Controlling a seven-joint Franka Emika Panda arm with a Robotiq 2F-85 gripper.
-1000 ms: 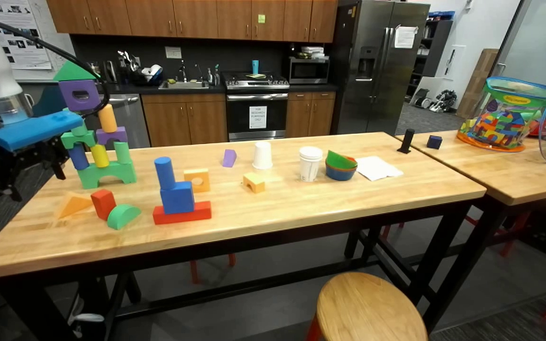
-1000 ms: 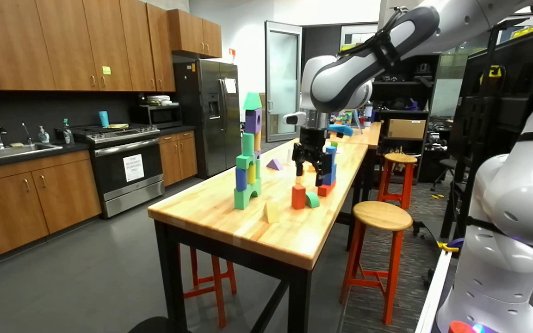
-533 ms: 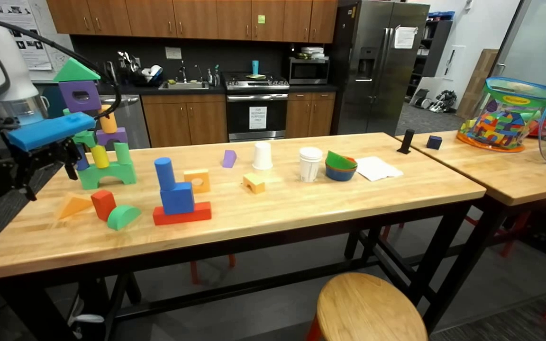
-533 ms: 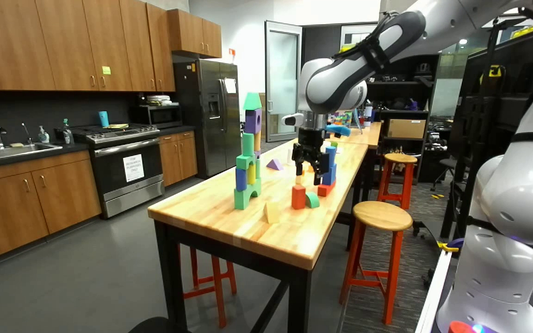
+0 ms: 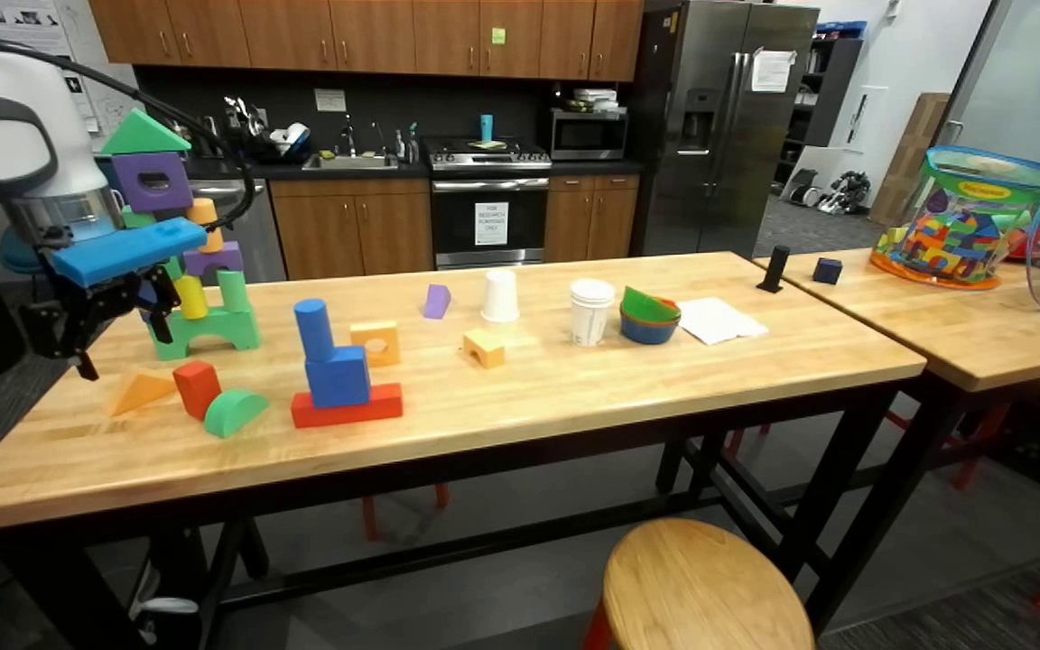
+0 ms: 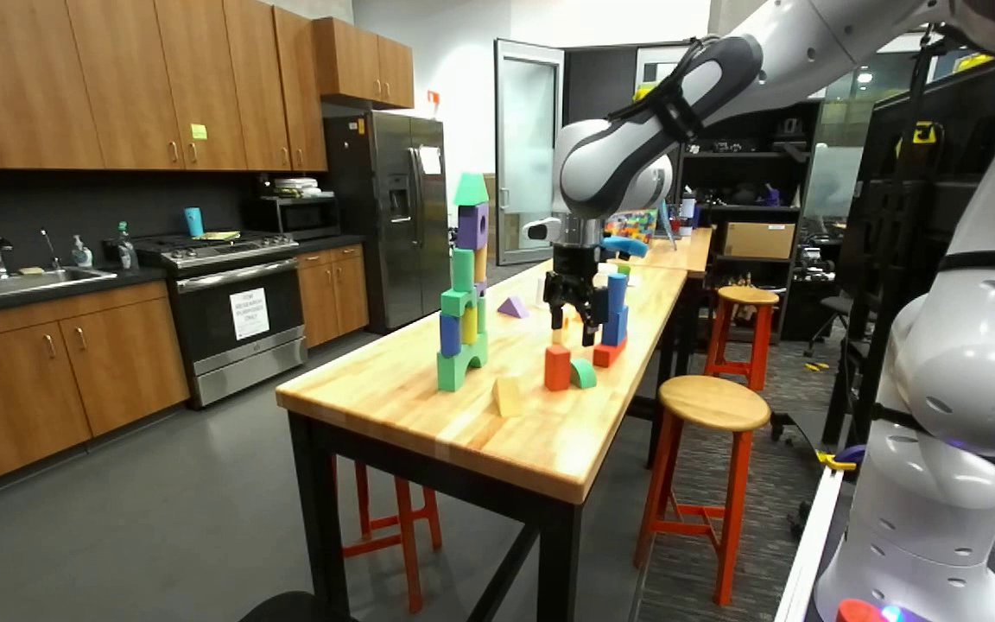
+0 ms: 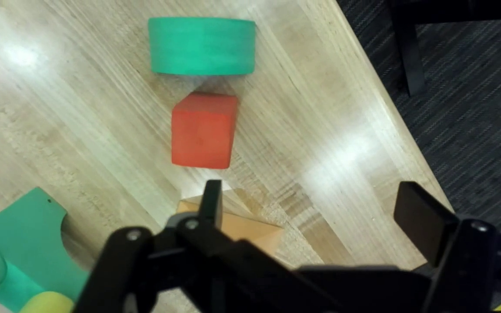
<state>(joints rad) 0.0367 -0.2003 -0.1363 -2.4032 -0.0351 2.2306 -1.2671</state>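
Zero load: I'm hovering the tool [image 7: 309, 200], spread wide, over the table [image 7: 298, 130]; orange wedge [image 7: 250, 228] lying closest, red block [image 7: 202, 137] standing beyond, then green half-round [image 7: 202, 45]. I'm judging this as positioning; any grasp would be needing alignment before lowering.

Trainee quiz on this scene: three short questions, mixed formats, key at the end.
1. Multiple choice: what colour is the topmost piece of the tallest block tower? a) purple b) green c) orange
2. True or false: the gripper stands open, holding nothing.
3. Fill in: in the wrist view, the ____ block stands between the green half-round block and the orange triangular block.
Key: 1 b, green triangular block; 2 true; 3 red.
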